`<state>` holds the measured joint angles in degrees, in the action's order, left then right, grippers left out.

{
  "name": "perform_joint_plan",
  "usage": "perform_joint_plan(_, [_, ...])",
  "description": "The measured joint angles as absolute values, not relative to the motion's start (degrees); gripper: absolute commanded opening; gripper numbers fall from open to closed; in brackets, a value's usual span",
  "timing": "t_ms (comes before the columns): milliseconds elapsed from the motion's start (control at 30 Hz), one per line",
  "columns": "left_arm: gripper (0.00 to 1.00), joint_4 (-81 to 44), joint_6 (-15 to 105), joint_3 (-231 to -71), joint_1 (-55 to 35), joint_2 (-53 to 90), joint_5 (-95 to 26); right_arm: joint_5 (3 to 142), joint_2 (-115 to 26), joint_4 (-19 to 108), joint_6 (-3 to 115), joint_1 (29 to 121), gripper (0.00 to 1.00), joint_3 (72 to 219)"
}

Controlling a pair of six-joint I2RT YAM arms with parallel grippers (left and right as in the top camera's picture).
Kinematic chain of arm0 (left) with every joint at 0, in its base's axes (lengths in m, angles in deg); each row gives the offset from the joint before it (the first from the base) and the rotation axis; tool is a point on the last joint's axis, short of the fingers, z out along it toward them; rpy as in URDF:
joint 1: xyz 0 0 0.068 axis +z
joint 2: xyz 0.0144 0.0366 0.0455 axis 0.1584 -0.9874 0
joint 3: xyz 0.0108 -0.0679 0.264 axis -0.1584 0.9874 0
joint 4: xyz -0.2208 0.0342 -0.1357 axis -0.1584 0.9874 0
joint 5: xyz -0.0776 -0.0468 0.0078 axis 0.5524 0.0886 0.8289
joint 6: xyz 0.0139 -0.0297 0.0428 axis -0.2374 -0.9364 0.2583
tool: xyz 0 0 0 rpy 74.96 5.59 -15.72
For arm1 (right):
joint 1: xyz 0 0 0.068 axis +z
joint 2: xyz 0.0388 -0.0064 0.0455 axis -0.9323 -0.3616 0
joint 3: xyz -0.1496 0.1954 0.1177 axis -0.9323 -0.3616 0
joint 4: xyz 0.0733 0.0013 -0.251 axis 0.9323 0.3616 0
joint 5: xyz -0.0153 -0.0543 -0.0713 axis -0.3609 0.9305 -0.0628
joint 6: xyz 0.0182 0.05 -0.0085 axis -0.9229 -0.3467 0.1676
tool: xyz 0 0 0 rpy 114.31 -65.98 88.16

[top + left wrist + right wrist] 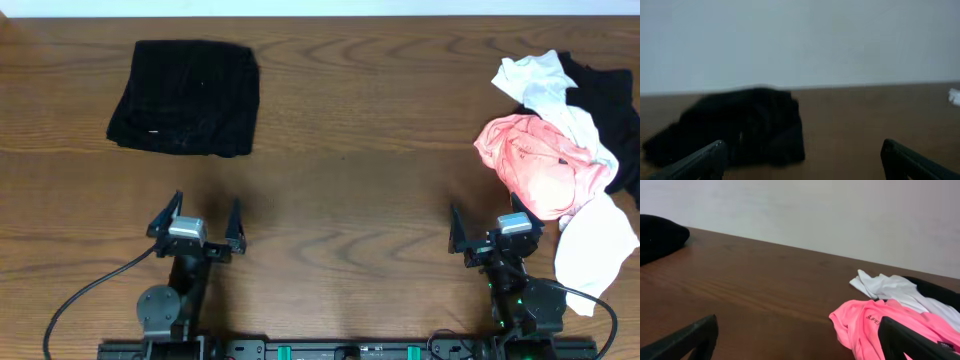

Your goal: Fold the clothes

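Note:
A black knit garment (pixel 187 97) lies folded into a rectangle at the table's far left; it also shows in the left wrist view (pixel 740 127) and at the left edge of the right wrist view (pixel 657 240). A loose pile at the right holds a pink garment (pixel 535 160), a white one (pixel 545 90) and a black one (pixel 615 110); another white piece (pixel 595 240) lies nearer the front. The pink one also shows in the right wrist view (pixel 865 325). My left gripper (pixel 198 225) is open and empty, well in front of the folded garment. My right gripper (pixel 497 238) is open and empty beside the pile.
The wooden table (pixel 350 180) spans the view, with a pale wall behind it. Both arm bases and their cables sit at the front edge.

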<state>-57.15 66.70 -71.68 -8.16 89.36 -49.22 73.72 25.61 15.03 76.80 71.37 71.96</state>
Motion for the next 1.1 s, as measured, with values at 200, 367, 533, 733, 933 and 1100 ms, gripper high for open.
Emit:
perform_joint_plan(200, [0.98, -52.38, 67.32, -72.14, -8.16, 89.36, -50.51, 73.74, 25.61, 15.03, 76.80, 71.37, 0.99, 71.96])
perform_joint_plan(367, [0.98, -52.12, 67.51, -72.27, -8.16, 89.36, -50.93, 73.74, 25.61, 15.03, 76.80, 71.37, 0.99, 71.96])
perform_joint_plan(533, [0.98, -52.12, 67.53, -72.29, -8.16, 89.36, -50.93, 73.74, 25.61, 15.01, 76.80, 71.37, 0.99, 71.96])
perform_joint_plan(733, [0.98, -52.12, 67.53, -72.29, -8.16, 89.36, -50.93, 73.74, 25.61, 15.03, 76.80, 71.37, 0.99, 71.96])
perform_joint_plan(933, [0.98, -52.12, 67.53, -72.29, -8.16, 89.36, -50.93, 73.74, 25.61, 15.03, 76.80, 71.37, 0.99, 71.96])
perform_joint_plan(1100, [0.98, -52.12, 67.53, -72.29, -8.16, 89.36, -50.93, 73.74, 25.61, 15.01, 76.80, 71.37, 0.99, 71.96])
